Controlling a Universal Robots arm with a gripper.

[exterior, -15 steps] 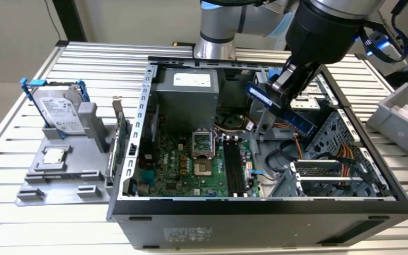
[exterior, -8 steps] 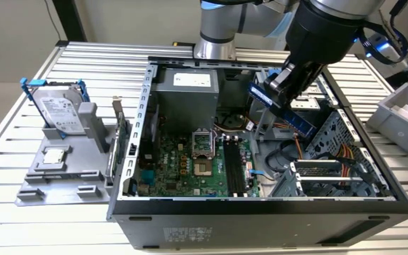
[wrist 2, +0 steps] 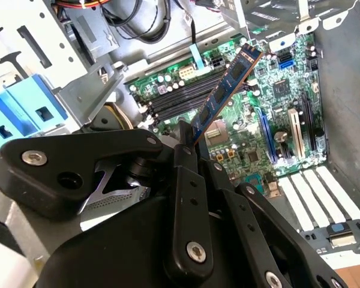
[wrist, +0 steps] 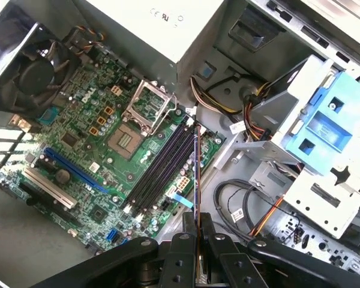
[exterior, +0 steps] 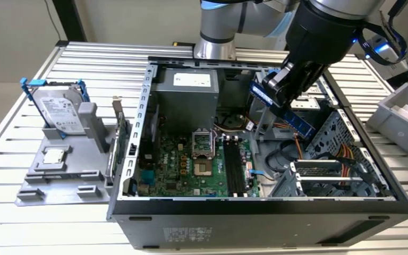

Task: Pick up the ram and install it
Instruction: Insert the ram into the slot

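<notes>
The gripper clamps the ram, seen edge-on, above the motherboard. The empty black memory slots lie between the ram and the open CPU socket.

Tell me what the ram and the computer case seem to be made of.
Ram: bluish circuit-board laminate, likely fibreglass, carrying matte black, probably plastic, chips. Computer case: bare grey sheet metal, likely steel, judging by dull sheen, folded edges, punched holes.

slatted aluminium table, beige wall behind.
</notes>
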